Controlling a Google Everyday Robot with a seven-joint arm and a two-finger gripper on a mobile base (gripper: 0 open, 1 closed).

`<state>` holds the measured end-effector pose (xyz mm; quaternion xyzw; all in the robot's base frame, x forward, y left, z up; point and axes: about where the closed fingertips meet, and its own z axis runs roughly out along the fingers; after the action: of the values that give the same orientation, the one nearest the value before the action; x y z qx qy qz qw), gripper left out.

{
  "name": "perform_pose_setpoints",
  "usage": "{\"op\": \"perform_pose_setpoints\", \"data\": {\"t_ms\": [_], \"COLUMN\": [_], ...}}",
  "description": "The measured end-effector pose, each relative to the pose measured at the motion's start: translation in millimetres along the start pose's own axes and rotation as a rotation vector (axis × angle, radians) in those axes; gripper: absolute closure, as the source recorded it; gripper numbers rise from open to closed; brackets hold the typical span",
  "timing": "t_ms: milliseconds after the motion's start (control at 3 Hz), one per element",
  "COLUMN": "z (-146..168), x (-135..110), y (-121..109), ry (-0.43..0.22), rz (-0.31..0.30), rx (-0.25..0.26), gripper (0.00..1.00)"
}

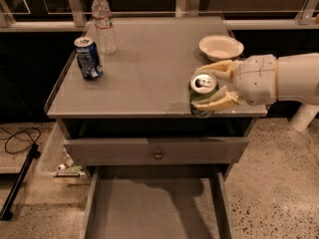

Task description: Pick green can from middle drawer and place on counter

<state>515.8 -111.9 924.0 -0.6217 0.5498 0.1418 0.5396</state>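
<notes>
A: Where is the gripper [200, 88] seen?
B: It is seen over the front edge of the counter [144, 73], near the front right corner, at the end of a white arm [294, 78] reached in from the right.
A: How is the claw set?
B: It is clenched on the green can [204, 82], which is grasped between one finger [215, 67] on its far side and the other on its near side.
A: How is the can held?
B: It is held upright, with the silver top turned upward. Its base is not set down on the worktop.
A: What is found below?
B: The middle drawer [154, 208] is pulled open beneath the front edge, and its plain grey bottom is shown. Above it a closed drawer front [124, 151] with a round knob [158, 155] is seen.
A: What else is placed on the worktop?
B: A blue can [88, 58] is stood near the left edge, and a water bottle [103, 23] just behind it, toward the back left corner. A white bowl [221, 47] is set by the right edge, behind the gripper.
</notes>
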Motion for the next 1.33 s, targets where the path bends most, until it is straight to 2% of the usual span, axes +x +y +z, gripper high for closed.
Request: {"op": "perform_pose_setpoints", "data": {"t_ms": [333,667,1000,1333], "z": [0.2,10.5,39.9,83.2], "x": [0.3,15.3,20.7,17.4], "y": [0.0,2.3,-17.9,-38.3], "ry": [0.000,-0.007,-0.038,-0.087], "rz": [0.001,0.033,0.070,0.117], "rx": [0.000,-0.009,-0.031,-0.060], "gripper": [1.00,1.00,1.00,1.00]}}
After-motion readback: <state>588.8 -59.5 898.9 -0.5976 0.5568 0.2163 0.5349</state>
